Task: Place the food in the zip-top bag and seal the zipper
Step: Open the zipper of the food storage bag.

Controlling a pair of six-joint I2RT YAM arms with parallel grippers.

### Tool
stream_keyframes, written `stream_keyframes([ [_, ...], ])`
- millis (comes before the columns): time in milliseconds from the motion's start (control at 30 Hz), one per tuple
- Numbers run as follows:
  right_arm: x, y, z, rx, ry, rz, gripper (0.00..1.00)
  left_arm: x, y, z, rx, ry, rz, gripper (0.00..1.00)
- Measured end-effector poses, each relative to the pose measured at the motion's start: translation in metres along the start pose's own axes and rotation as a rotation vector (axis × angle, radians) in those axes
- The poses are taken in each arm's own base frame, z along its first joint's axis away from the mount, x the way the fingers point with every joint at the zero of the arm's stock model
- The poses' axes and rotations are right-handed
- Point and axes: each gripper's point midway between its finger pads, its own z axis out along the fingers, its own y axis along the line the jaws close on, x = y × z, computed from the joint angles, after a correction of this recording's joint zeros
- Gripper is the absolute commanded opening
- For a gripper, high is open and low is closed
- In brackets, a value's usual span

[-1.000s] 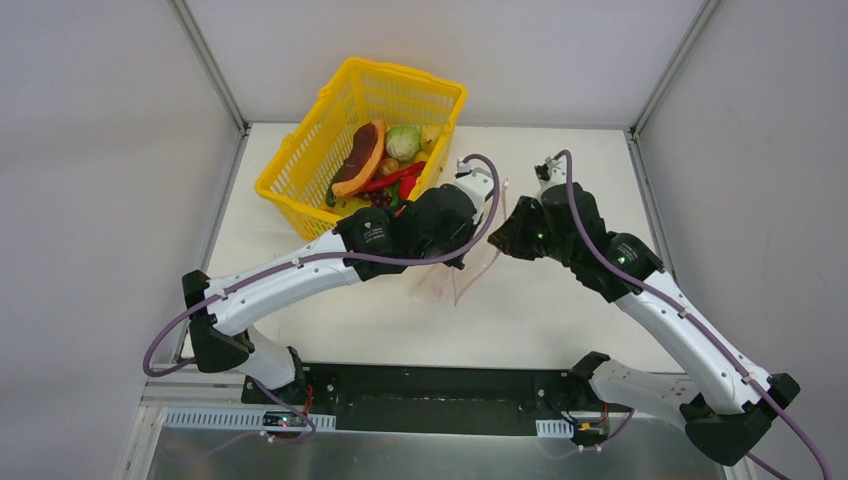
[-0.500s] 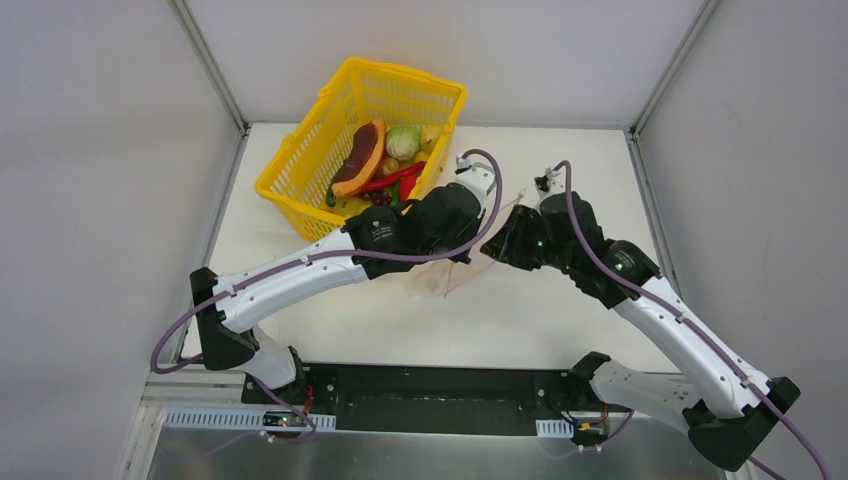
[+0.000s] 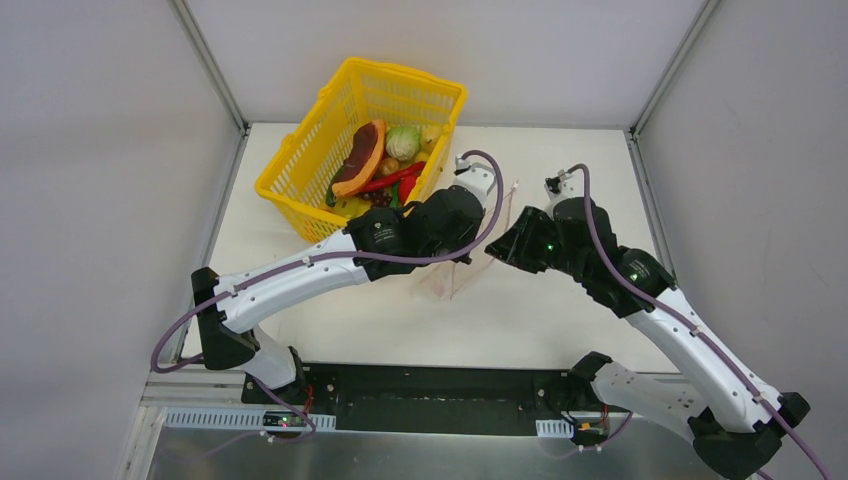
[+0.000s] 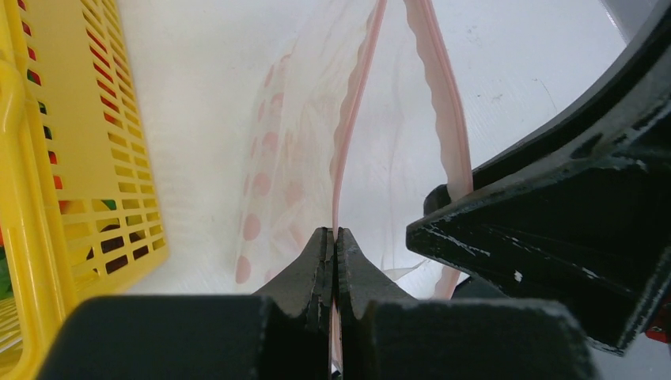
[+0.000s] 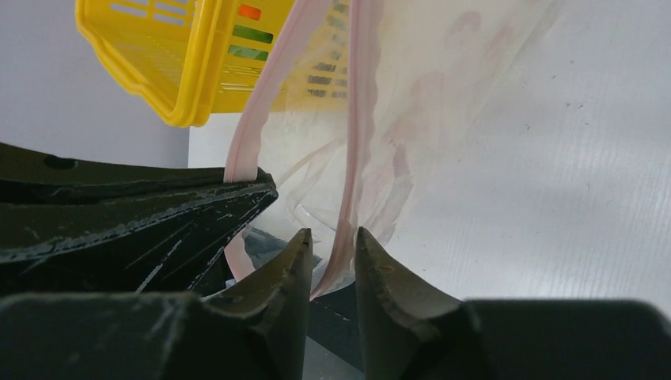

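Left gripper (image 4: 333, 237): fingers pressed together, clamped on one lip of the zipper (image 4: 354, 119). That pink strip runs straight out from the fingertips and away.

Right gripper (image 5: 332, 240): fingers apart, with a plain gap between them. The zipper's other lip hangs down through that gap, nearer the right-hand finger, and is not pinched.

Zip-top bag (image 5: 451, 87): it is slung between the two sets of fingertips with its mouth parted. Its dotted body spreads beyond them and sags toward the table (image 3: 560, 310). The right gripper's black housing sits just to the right of the left fingers.

Food (image 3: 385, 165): it lies in the yellow basket (image 4: 71, 142), just left of the left fingers. The melon slice (image 3: 360, 158) and cabbage (image 3: 403, 141) lie on top of the pile.
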Motion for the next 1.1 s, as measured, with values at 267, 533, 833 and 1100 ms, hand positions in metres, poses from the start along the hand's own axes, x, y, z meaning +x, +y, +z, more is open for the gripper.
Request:
stream_keyframes([
  [267,0.001,-0.001,0.001,0.004,0.007,0.0,0.12,0.002,-0.002,0.0,0.002,0.003,0.005,0.0],
  [533,0.001,-0.01,-0.002,0.043,-0.002,-0.016,0.38,0.005,0.0,0.001,-0.003,0.008,0.008,0.0],
  [833,-0.002,-0.016,-0.001,0.076,-0.022,-0.028,0.32,0.009,-0.01,-0.002,0.021,0.01,0.05,0.0],
  [1100,-0.006,-0.023,-0.004,0.108,-0.049,-0.024,0.22,0.014,-0.019,0.0,0.036,0.018,0.105,0.0],
])
